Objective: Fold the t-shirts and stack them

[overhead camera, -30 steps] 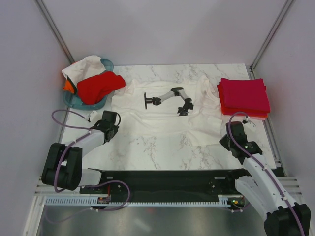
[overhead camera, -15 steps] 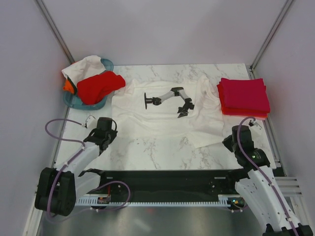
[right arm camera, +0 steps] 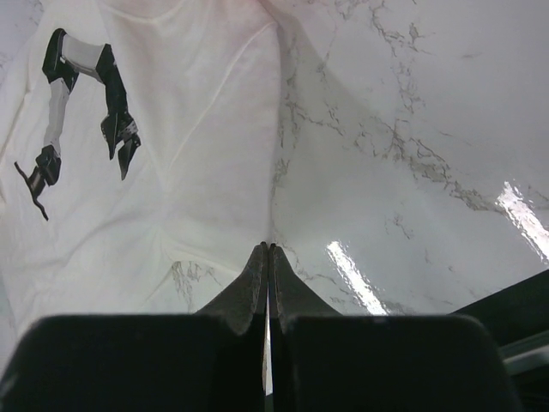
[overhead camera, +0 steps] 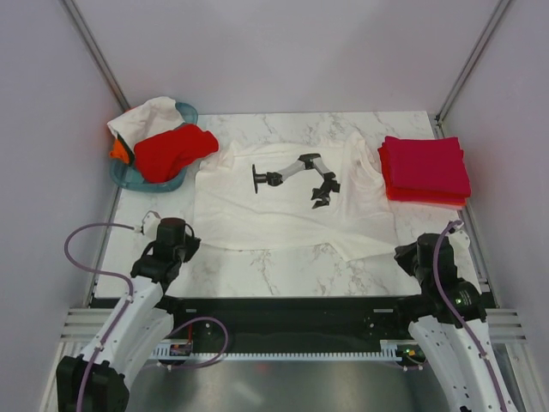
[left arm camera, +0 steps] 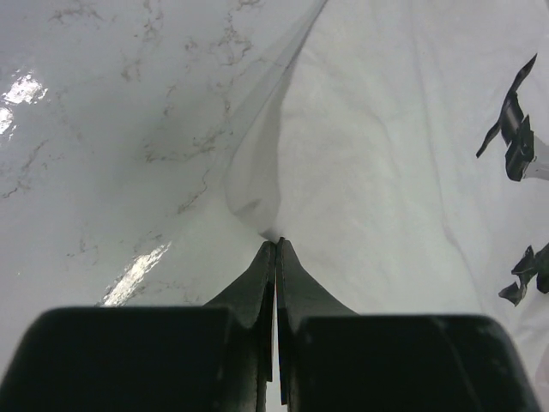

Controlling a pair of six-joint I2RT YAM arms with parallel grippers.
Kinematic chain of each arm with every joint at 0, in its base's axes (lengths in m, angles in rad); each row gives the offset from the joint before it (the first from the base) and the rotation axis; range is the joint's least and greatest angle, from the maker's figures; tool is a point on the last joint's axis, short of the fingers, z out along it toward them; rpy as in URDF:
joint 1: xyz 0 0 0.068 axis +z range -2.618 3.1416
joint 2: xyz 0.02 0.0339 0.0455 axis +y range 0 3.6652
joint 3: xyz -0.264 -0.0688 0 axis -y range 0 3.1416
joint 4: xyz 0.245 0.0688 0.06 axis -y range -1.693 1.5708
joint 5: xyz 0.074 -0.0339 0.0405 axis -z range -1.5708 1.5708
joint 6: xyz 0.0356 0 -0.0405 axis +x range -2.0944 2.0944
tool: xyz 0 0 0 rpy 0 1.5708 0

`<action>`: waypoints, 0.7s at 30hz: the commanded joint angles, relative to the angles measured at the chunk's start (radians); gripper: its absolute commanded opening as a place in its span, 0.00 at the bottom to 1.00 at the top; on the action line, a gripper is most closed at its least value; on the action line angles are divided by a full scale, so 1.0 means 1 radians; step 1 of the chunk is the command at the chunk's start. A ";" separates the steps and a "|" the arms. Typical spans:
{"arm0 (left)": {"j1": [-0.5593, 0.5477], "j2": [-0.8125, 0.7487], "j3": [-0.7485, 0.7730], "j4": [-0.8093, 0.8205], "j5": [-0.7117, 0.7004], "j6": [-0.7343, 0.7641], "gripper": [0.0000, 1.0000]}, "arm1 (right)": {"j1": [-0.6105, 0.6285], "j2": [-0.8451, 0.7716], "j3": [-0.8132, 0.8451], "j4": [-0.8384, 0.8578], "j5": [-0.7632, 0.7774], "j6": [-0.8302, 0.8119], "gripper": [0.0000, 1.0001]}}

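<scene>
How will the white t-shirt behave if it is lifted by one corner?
Probably floppy: the white t-shirt tents into a soft ridge where the left gripper pinches it. Likely light: marble veins seem to show through the cloth near the right gripper. It may slide on the glossy table.

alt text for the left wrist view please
The left gripper, shut, pinches the edge of a white t-shirt, tenting the cloth into a ridge above the marble table. Part of a black print shows at the right edge.
</scene>
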 commanded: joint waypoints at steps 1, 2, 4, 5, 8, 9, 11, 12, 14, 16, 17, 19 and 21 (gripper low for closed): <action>0.004 -0.054 0.001 -0.084 0.023 0.031 0.02 | -0.002 -0.032 0.033 -0.080 -0.015 0.019 0.00; 0.004 -0.065 0.001 -0.084 0.025 0.033 0.02 | -0.002 -0.035 0.031 -0.081 -0.017 0.019 0.00; 0.004 -0.075 0.008 -0.098 0.029 0.035 0.02 | -0.004 -0.035 0.028 -0.078 -0.012 0.019 0.00; 0.004 -0.074 0.014 -0.104 0.028 0.038 0.02 | -0.004 -0.025 0.033 -0.075 -0.003 0.017 0.00; 0.007 -0.060 0.069 -0.156 -0.009 0.050 0.02 | -0.004 0.026 0.059 -0.063 0.015 -0.004 0.00; 0.007 -0.059 0.102 -0.171 -0.023 0.053 0.02 | -0.002 0.038 0.066 -0.060 0.037 -0.012 0.00; 0.008 -0.046 0.126 -0.190 -0.043 0.067 0.03 | -0.004 0.073 0.076 -0.045 0.057 -0.021 0.00; 0.008 -0.043 0.140 -0.193 -0.044 0.068 0.03 | -0.004 0.084 0.071 -0.026 0.036 -0.028 0.00; 0.010 -0.033 0.146 -0.190 -0.038 0.062 0.04 | -0.004 0.112 0.041 0.023 0.023 -0.035 0.00; 0.008 -0.005 0.146 -0.185 -0.037 0.059 0.04 | -0.004 0.133 0.024 0.052 0.009 -0.036 0.00; 0.008 0.003 0.145 -0.179 -0.035 0.056 0.04 | -0.002 0.159 0.013 0.073 0.008 -0.035 0.00; 0.010 0.036 0.142 -0.175 -0.040 0.053 0.04 | -0.004 0.190 0.008 0.087 0.006 -0.042 0.00; 0.008 0.059 0.140 -0.169 -0.043 0.050 0.04 | -0.004 0.230 0.010 0.103 0.014 -0.050 0.00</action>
